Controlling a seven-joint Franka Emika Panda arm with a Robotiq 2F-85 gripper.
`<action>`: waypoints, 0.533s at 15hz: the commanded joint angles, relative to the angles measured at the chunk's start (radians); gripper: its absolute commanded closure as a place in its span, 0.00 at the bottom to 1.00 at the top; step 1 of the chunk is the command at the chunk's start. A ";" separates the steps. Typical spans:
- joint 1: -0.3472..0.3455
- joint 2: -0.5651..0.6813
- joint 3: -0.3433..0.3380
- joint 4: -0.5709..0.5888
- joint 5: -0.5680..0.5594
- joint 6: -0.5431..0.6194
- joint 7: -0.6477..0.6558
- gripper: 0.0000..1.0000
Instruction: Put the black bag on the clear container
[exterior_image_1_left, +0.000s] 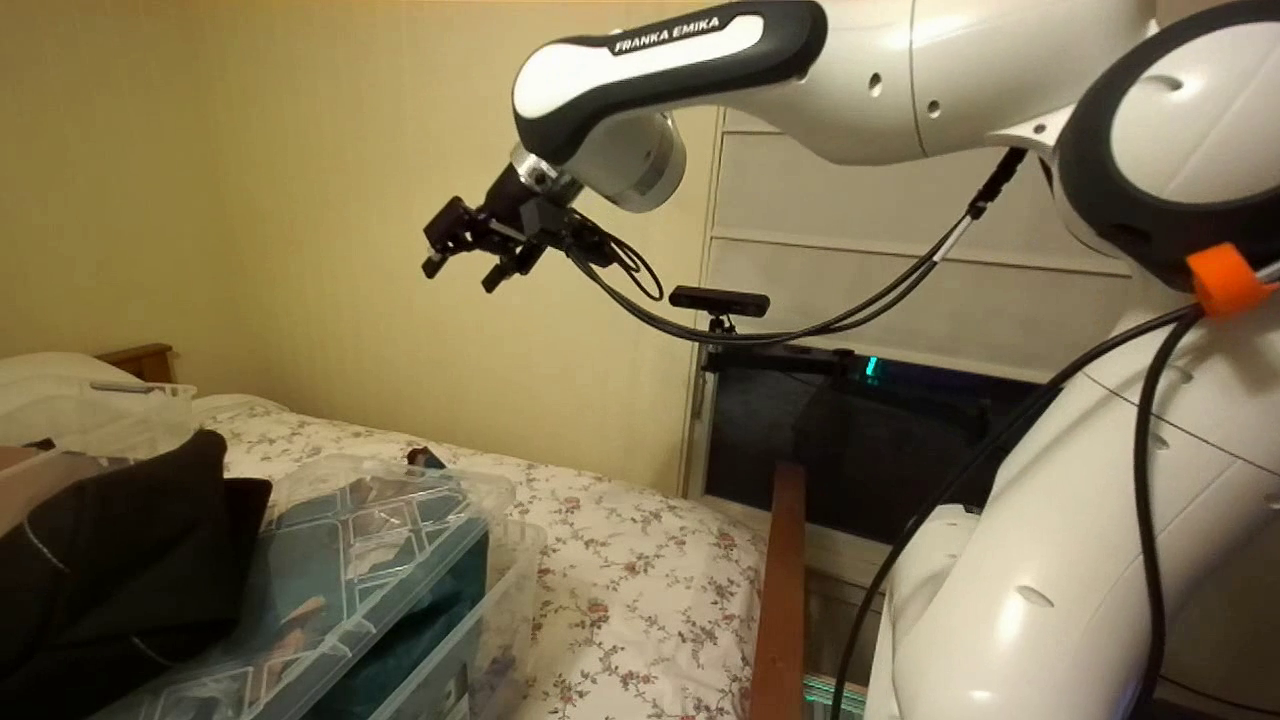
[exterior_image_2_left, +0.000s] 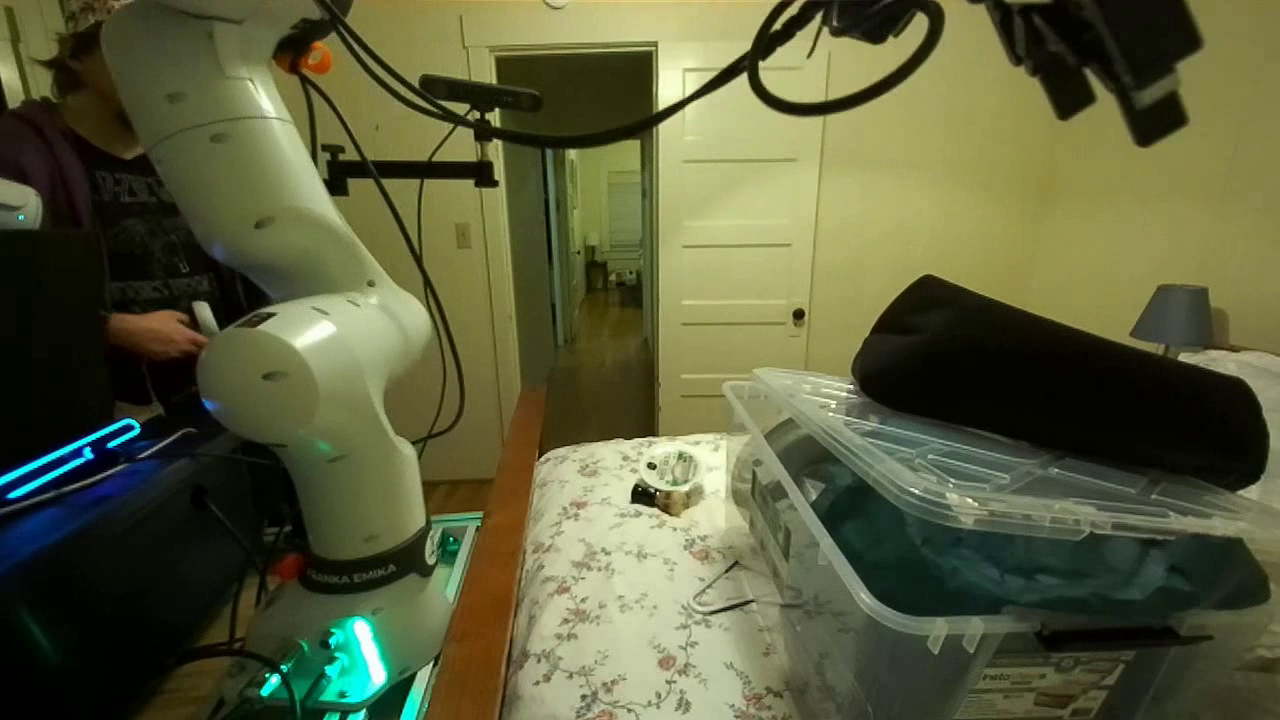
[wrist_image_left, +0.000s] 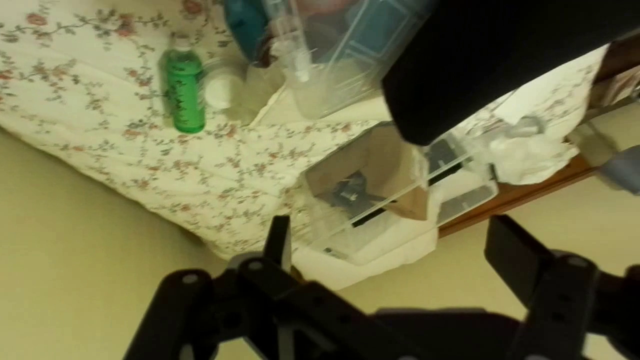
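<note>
The black bag lies on the ribbed lid of the clear container in an exterior view, folded into a thick, floppy bundle. It also shows dark at the lower left in an exterior view, over part of the clear container's lid. In the wrist view the black bag fills the upper right, beside a corner of the clear container. My gripper is open, with nothing between its fingers. It hangs high above the bed, apart from the bag, in both exterior views. The bag's strap is not clearly visible.
A green bottle and a white jar are on the flowered bed. Another clear bin holds a cardboard box. A white tub, a brush and a metal triangle lie beside the container. A wooden rail edges the bed.
</note>
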 joint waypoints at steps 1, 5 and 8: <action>0.100 -0.085 0.008 -0.001 0.089 -0.125 -0.061 0.00; 0.208 -0.108 0.030 0.029 0.139 -0.185 -0.158 0.00; 0.203 -0.101 0.047 0.022 0.111 -0.153 -0.127 0.00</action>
